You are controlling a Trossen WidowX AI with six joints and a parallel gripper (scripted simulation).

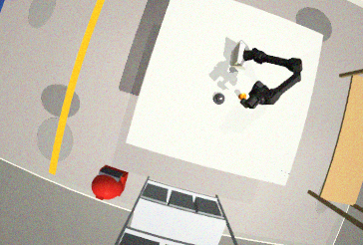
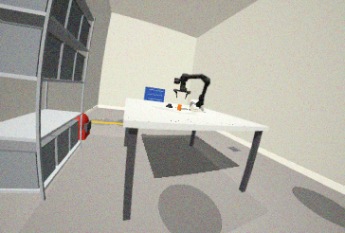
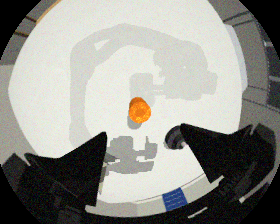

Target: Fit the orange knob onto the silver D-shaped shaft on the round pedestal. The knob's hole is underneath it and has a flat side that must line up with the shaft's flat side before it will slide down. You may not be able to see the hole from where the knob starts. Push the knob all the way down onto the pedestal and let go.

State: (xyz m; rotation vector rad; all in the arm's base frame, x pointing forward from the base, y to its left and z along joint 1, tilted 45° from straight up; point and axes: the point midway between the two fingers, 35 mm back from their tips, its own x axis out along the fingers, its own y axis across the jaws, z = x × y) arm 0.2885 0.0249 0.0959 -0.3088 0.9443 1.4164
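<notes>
The orange knob (image 1: 242, 96) (image 2: 179, 107) (image 3: 140, 111) stands upright on the white table, apart from the pedestal. Its underside and hole are hidden. The dark round pedestal (image 1: 218, 98) (image 2: 169, 105) (image 3: 174, 138) is a short way from the knob, left of it in the top and exterior views. A small light shaft shows on it in the wrist view, partly hidden by the right finger; its flat side cannot be made out. My gripper (image 2: 182, 96) (image 3: 145, 131) is wide open and empty, raised well above the knob. In the top view the fingertips are hard to make out.
The white table (image 1: 175, 122) (image 2: 227, 119) carries the arm. The arm's pale base mount (image 1: 239, 54) stands near the knob. Off the table are a shelf rack (image 1: 175, 221) (image 2: 42, 92), a red object (image 1: 108, 186) (image 2: 83, 126) and a blue object (image 2: 154, 94) (image 3: 174, 199).
</notes>
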